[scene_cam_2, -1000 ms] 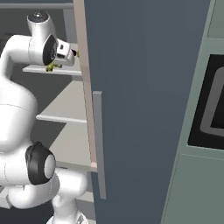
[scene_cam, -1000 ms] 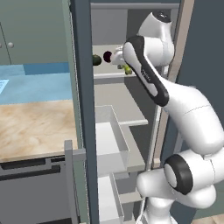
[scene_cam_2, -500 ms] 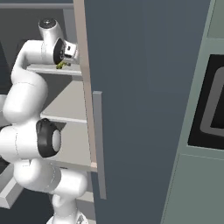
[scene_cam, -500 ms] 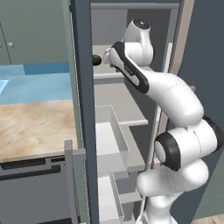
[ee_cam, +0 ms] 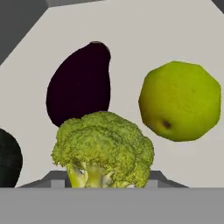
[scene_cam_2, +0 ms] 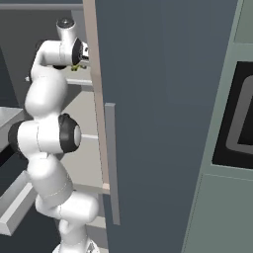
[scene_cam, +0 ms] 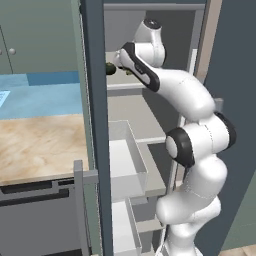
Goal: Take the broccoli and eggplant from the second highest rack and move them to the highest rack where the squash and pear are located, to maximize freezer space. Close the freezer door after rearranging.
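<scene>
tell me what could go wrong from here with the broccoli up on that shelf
The broccoli sits close in front of the eggplant and beside the pear, so a small shove on release could roll one of them. The arm reaches deep into the freezer beside the open door, so pulling back may clip it.

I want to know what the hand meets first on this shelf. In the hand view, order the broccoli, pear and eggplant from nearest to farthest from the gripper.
1. Broccoli: nearest, low in the middle, right in front of the hand.
2. Pear: farther, to the right in that view.
3. Eggplant: behind the broccoli, upper left. Pear and eggplant are too close to call with certainty.
</scene>
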